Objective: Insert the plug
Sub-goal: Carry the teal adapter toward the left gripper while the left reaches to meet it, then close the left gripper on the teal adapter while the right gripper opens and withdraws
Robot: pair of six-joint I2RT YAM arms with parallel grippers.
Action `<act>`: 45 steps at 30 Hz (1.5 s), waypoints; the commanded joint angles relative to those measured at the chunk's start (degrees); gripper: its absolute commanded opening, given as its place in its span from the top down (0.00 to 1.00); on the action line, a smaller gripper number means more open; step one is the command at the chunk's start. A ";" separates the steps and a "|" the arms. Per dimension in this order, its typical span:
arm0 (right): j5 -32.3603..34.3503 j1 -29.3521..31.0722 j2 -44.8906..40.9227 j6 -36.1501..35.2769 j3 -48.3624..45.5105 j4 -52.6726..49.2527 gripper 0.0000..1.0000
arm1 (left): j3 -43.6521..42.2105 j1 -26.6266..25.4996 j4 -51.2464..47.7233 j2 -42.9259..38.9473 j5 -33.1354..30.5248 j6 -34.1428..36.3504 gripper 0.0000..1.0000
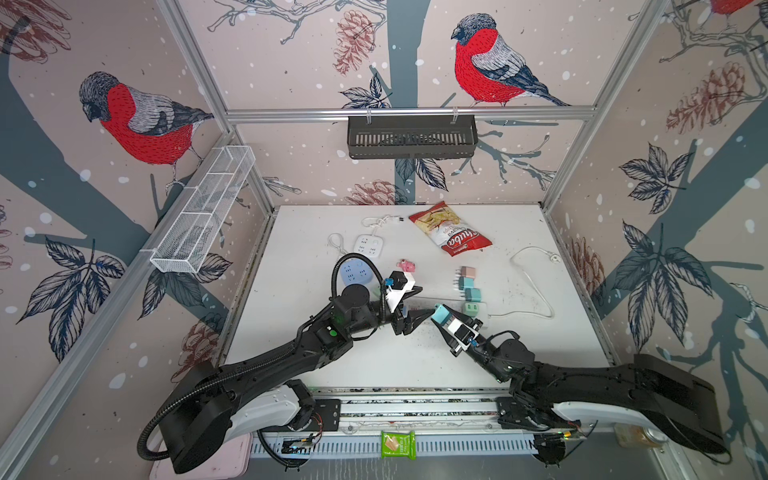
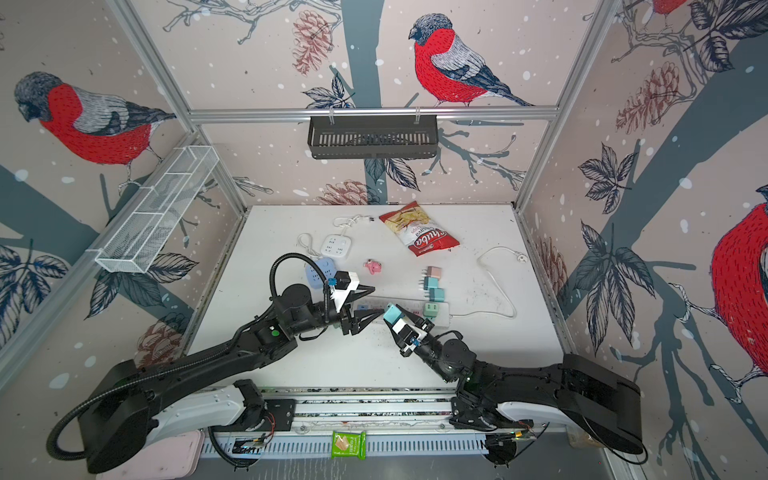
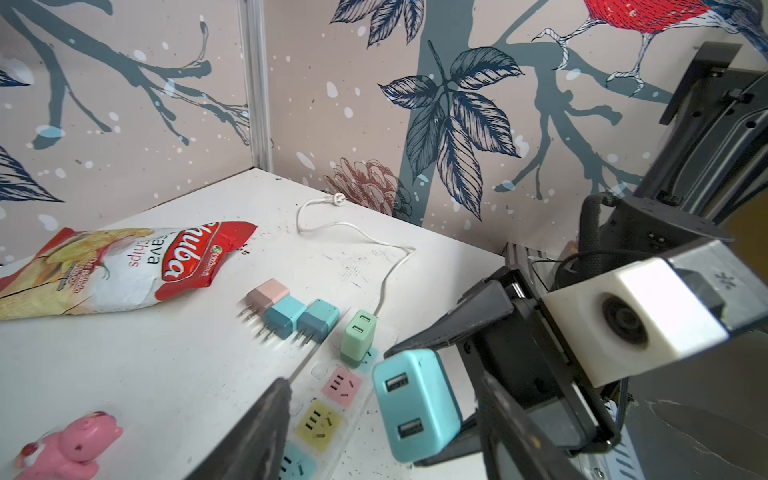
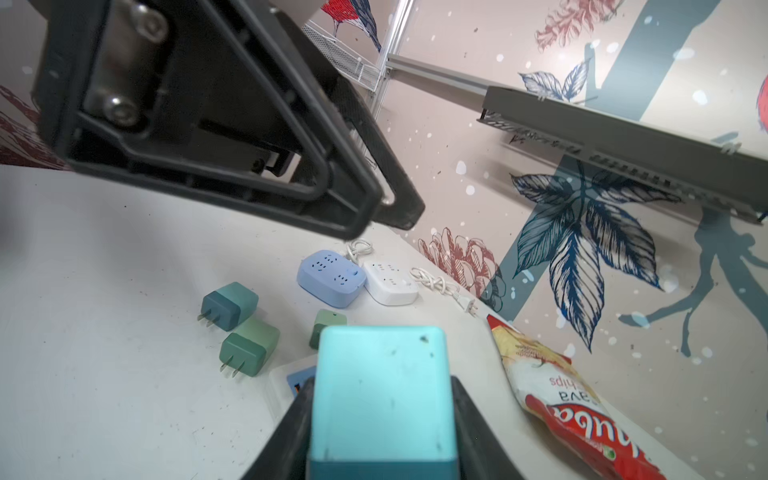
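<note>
Firmly, right gripper (image 1: 446,320) clamps teal plug (image 1: 439,312); left gripper (image 1: 426,299) parted.

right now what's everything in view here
chip bag: 1, red, far table
power cubes: 2, blue, white, far table
power strip: 1, white, below both tools
plugged adapter: 1, mint, in strip
loose adapters: 3, pink and teal, beside strip
other adapters: 3, teal and green, by left tool
toy: 1, pink, mid-table
baskets: 2, black and white, walls
snack packet: 1, green, front edge
left tool: open, empty
right tool: shut on light-teal adapter
</note>
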 commanded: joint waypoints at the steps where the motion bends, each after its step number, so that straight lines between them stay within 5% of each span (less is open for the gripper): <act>1: -0.59 -0.15 1.97 -6.25 -0.40 9.88 0.98 | 0.98 -0.06 2.40 0.71 4.09 -0.38 0.30; 16: -2.77 -0.09 8.76 -14.60 -0.59 23.67 0.98 | 2.92 -0.49 0.66 3.33 6.67 0.19 0.33; 31: -1.25 0.00 10.86 -15.81 1.64 23.28 0.97 | 5.94 -1.10 -2.66 6.94 8.57 0.81 0.39; 36: -0.78 0.03 13.76 -16.41 1.89 26.45 0.96 | 6.58 -1.21 -3.62 7.41 8.87 1.33 0.52; 45: 2.13 1.30 22.78 -19.24 2.31 39.09 0.90 | 7.09 -1.46 -4.38 7.90 9.43 1.95 1.00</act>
